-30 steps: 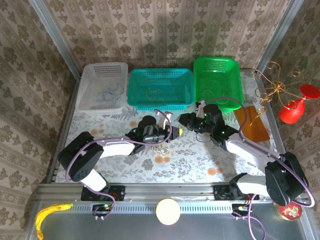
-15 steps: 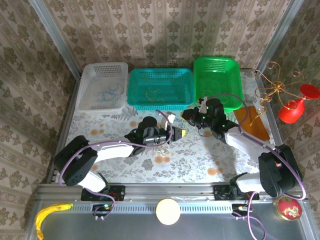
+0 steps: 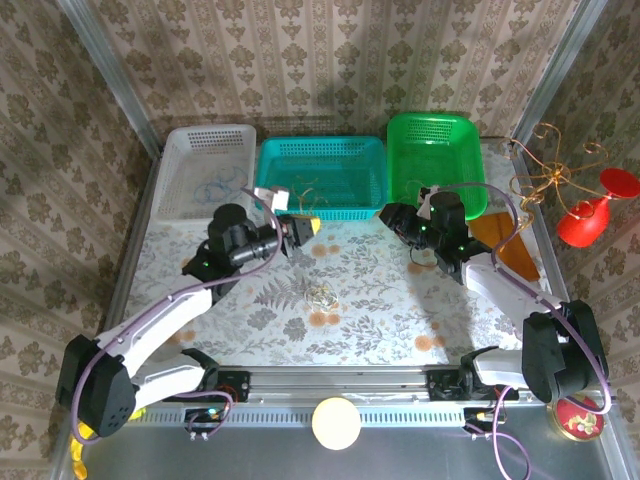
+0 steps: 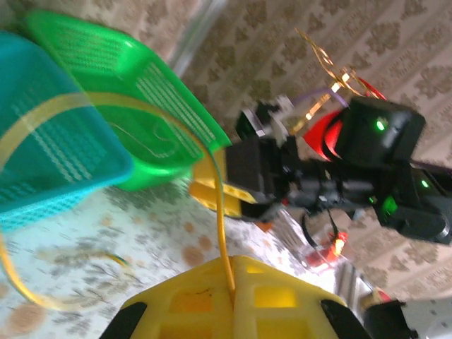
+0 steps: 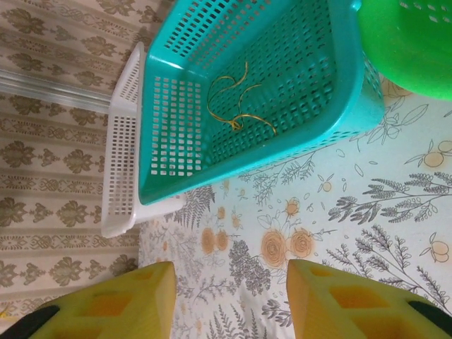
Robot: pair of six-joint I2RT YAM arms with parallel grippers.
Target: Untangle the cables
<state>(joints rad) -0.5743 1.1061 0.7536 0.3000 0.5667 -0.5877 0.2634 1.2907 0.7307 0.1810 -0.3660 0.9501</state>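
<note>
So the left pincer (image 4: 233,272) was clamped on a yellow cable (image 4: 220,205) that looped out past its tips, the right pincer (image 5: 232,275) stood apart gripping nothing, and the small cable clump (image 3: 320,295) lay between the two, back toward the bases.

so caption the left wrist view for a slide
Left jaws shut on a thin yellow cable loop, teal plastic basket and green plastic basket behind
</note>
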